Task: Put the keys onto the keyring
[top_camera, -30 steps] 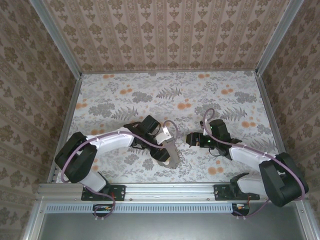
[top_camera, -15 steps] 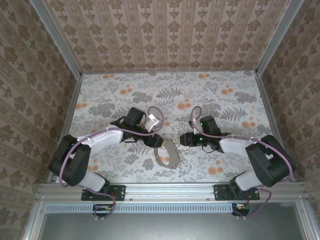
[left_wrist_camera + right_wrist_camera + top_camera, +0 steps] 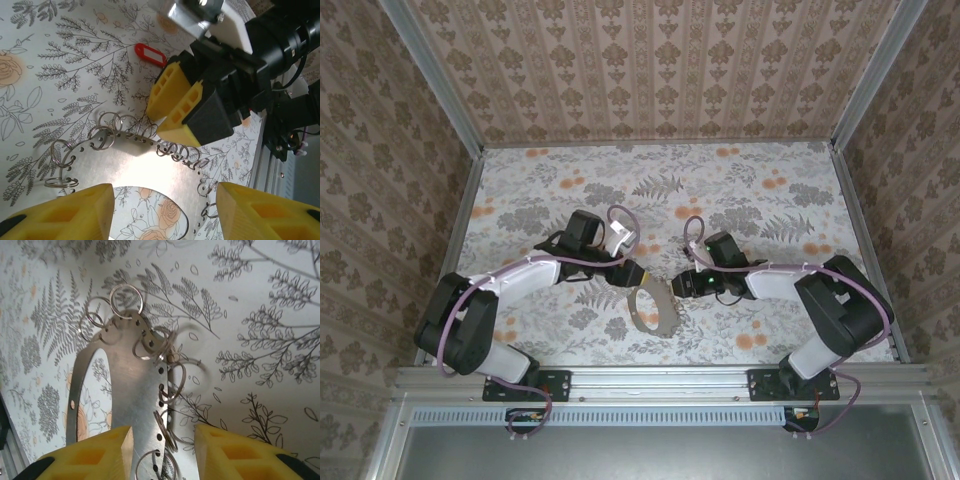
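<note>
Closing on the flat grey metal hoop (image 3: 131, 405) near the tabletop's near edge, the right end effector (image 3: 161, 452) is half-shut by its ringed edge, seemingly without contact; the left end effector (image 3: 165, 212) is standing apart well above it. The hoop is risking a shove, leaving the red tagged key (image 3: 150, 54) unthreaded.

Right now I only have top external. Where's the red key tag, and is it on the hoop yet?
Observer: Not on it. In the left wrist view the red tag lies on the table, apart from the keyring.
Operator: Right gripper holding anything?
Observer: The right gripper is at the keyring's ringed outer edge. I cannot tell if it is touching.
Operator: Hoop bare?
Observer: No, small split rings hang in holes along its edge.
</note>
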